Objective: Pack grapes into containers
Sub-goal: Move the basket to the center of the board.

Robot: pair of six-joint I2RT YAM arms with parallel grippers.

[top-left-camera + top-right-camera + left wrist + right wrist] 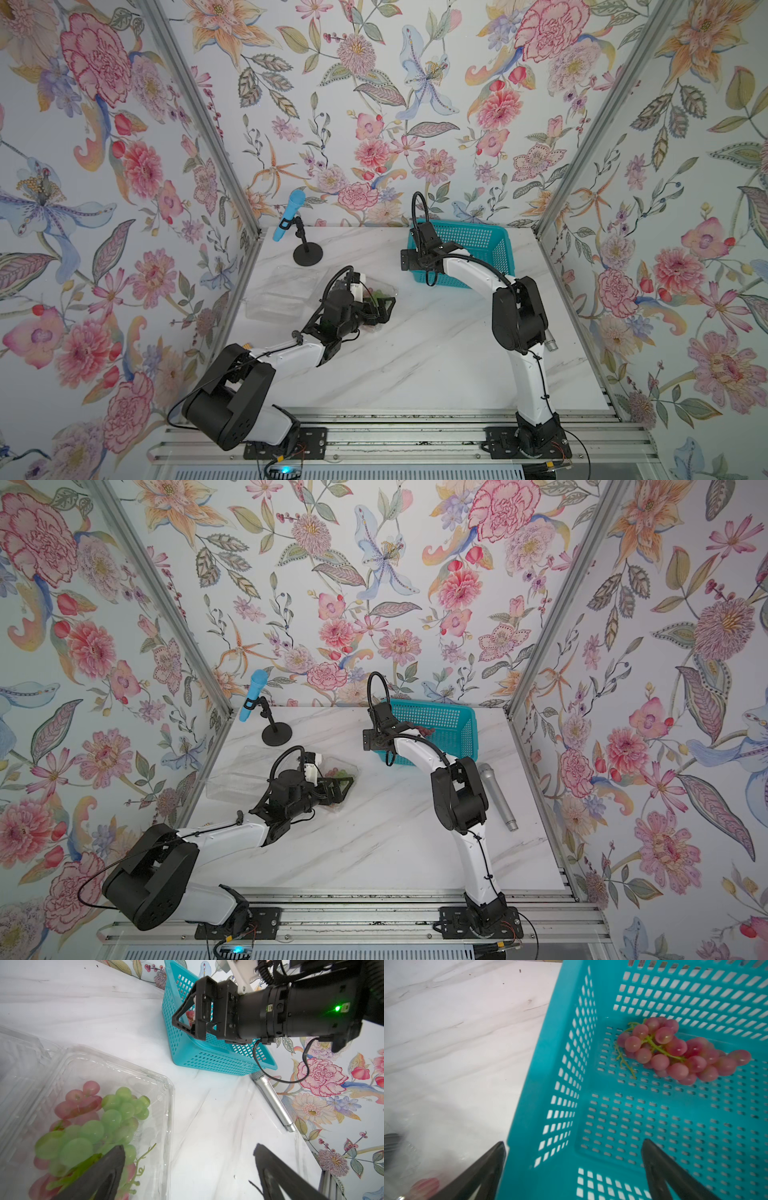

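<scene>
Grapes [112, 1118], green and red, lie in an open clear container [166, 1088]. The left pincer [189, 1150] hangs at its edge, jaws wide, forearm stretched low over the worktop [207, 1126]. A red bunch [675, 1051] lies in the teal basket [571, 1022]. Above its rim, the right pincer [574, 1144] is spread wide, elbow bent.

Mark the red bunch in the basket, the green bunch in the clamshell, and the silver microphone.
red bunch [675, 1048], right wrist view, on a middle grape.
green bunch [91, 1132], left wrist view, on a central grape.
silver microphone [274, 1103], left wrist view, mid-handle.
</scene>
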